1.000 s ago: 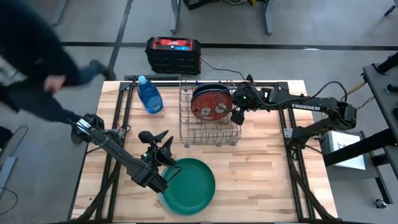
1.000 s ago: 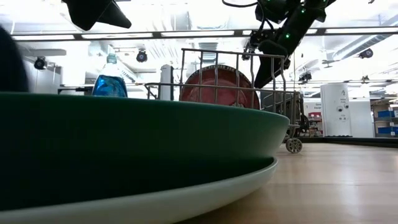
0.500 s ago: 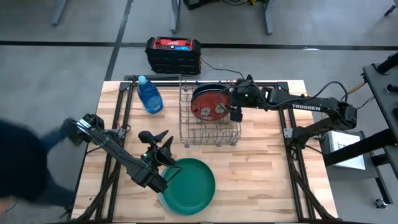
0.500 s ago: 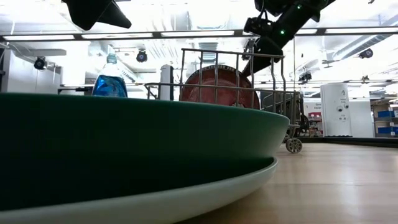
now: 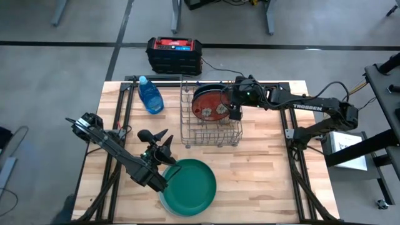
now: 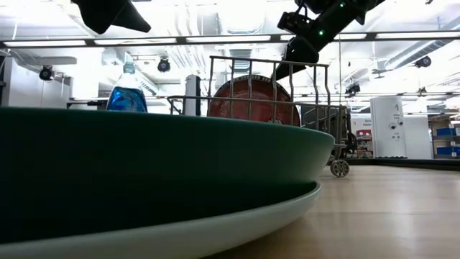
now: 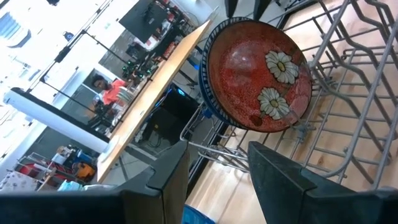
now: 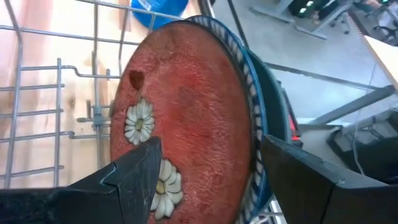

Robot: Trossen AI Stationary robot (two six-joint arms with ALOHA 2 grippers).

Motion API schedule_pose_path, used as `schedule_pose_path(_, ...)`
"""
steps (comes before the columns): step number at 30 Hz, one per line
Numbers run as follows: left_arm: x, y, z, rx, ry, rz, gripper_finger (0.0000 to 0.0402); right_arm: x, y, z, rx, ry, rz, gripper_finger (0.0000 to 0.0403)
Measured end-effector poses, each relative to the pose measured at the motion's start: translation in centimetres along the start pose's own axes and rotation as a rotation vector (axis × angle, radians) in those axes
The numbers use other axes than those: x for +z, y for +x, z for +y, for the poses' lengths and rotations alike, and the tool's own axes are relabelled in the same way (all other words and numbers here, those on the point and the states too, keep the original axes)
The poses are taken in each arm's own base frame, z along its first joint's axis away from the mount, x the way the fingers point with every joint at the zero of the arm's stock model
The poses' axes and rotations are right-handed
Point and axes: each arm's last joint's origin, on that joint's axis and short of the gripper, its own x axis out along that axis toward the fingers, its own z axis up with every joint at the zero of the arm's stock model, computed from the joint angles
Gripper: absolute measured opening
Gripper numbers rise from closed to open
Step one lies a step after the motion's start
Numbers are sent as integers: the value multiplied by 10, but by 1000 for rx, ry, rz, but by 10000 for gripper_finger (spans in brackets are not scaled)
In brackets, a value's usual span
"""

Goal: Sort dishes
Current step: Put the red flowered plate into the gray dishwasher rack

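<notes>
A: Where do we stand with the right gripper (image 5: pixel 232 113)?

B: We see it hanging over the rack (image 5: pixel 211 119), at the rack's right side. The red plate (image 5: pixel 211 104) stands on edge just beside it, flowered face toward it. In the right wrist view our two fingers (image 8: pixel 134 177) are spread wide with the red plate (image 8: pixel 186 118) ahead of them and nothing between them.

A: So not gripping?

B: No. Jaws apart, off the plate. Behind the red plate we make out a teal plate (image 8: pixel 268 99), on edge, stacked close against it on the side away from the gripper.

A: And the left gripper (image 5: pixel 164 145)?

B: It is raised above the surface (image 5: pixel 262 169), well apart from the rack on the near-left. Its fingers (image 7: pixel 273 180) stand apart too, holding nothing. Looking past them in the left wrist view, we see the red plate (image 7: pixel 258 74) in the rack (image 7: pixel 348 93) well ahead.

A: The green plate?

B: The green plate (image 5: pixel 189 185) lies flat on the surface just below and beside the left gripper, on top of a paler plate (image 5: pixel 164 201) whose rim shows at its edge. In the low view the green plate (image 6: pixel 144 173) fills the foreground with the pale plate (image 6: pixel 215 234) beneath it.

A: Anything else near?

B: A blue bottle (image 5: pixel 149 95) stands on the surface beyond the left gripper, just left of the rack. A red and black box (image 5: pixel 174 54) sits on the floor past the surface's far edge.
</notes>
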Motion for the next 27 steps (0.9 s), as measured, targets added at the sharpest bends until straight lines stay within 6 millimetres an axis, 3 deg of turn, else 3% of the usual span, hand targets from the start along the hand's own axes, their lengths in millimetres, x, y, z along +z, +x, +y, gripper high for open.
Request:
schedule_pose_path(7, 0, 0, 2, 0, -5, 0, 155, -3, 12, 4, 46, 15, 9, 266)
schedule_pose_path(12, 0, 0, 2, 0, -5, 0, 155, -5, 17, 4, -13, 5, 45, 266)
schedule_pose_path(27, 0, 0, 3, -1, -7, 0, 155, -2, 11, 1, -51, -1, 26, 267)
